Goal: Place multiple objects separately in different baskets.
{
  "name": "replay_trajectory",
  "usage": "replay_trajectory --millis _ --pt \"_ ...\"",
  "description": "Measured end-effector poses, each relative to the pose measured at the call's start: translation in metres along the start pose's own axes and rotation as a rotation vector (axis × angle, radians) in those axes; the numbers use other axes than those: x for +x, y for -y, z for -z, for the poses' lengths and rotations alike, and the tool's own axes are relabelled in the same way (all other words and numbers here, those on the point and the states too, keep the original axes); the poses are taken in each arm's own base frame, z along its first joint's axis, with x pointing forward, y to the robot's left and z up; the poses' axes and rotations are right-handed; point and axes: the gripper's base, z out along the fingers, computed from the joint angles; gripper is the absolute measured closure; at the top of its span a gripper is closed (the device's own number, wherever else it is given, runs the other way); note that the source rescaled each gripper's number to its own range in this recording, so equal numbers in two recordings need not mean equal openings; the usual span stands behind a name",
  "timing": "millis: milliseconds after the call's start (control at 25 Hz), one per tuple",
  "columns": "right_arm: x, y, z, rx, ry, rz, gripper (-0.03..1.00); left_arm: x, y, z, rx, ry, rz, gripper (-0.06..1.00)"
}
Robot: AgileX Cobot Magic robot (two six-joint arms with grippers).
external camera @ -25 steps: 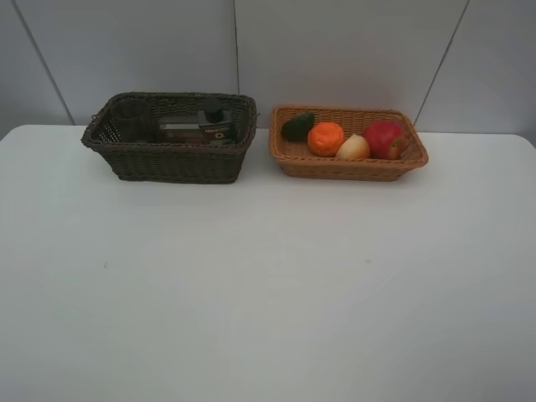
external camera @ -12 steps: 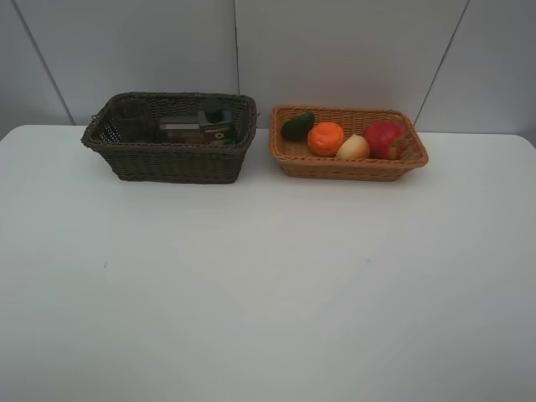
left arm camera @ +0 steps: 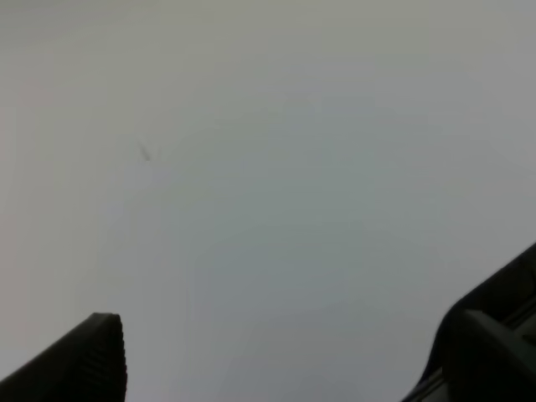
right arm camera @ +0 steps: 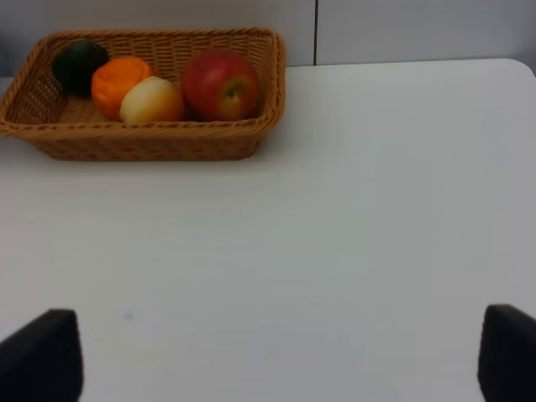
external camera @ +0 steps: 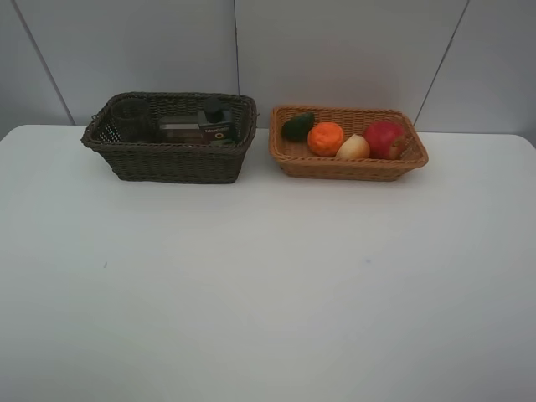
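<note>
The white table (external camera: 268,293) is bare across its near part, which suggests the sorting is finished. At the far left stands the dark brown basket (external camera: 167,159), deep enough to keep containers upright: the black square bottle (external camera: 216,121) shows against its right end and a translucent cup (external camera: 127,117) at its left end; the pink bottle and a second cup I cannot make out. Just right of it, the light tan basket (external camera: 347,163) holds the fruit in a row, from left: green avocado (external camera: 297,126), tangerine (external camera: 326,138), pale peach (external camera: 353,147), red apple (external camera: 383,136). The left gripper (left arm camera: 276,368) and right gripper (right arm camera: 268,360) each hang over bare table with fingers spread wide and nothing between them. Compared with a second ago, nothing in the high view has moved.
</note>
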Motion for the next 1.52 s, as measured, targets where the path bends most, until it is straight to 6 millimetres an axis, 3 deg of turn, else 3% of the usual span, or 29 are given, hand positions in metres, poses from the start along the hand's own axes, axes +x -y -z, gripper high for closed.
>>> replay_trajectory --millis 360,840,1520 --pt "0.0 0.0 0.0 0.0 0.0 0.0 -0.03 0.002 0.0 -0.001 -0.008 0.002 0.006 -0.05" --pt "0.0 0.0 0.0 0.0 0.0 0.0 -0.03 0.025 0.005 0.028 -0.245 0.303 0.134 -0.05" --pt "0.0 0.0 0.0 0.0 0.0 0.0 -0.03 0.025 0.005 0.028 -0.347 0.315 0.22 -0.05"
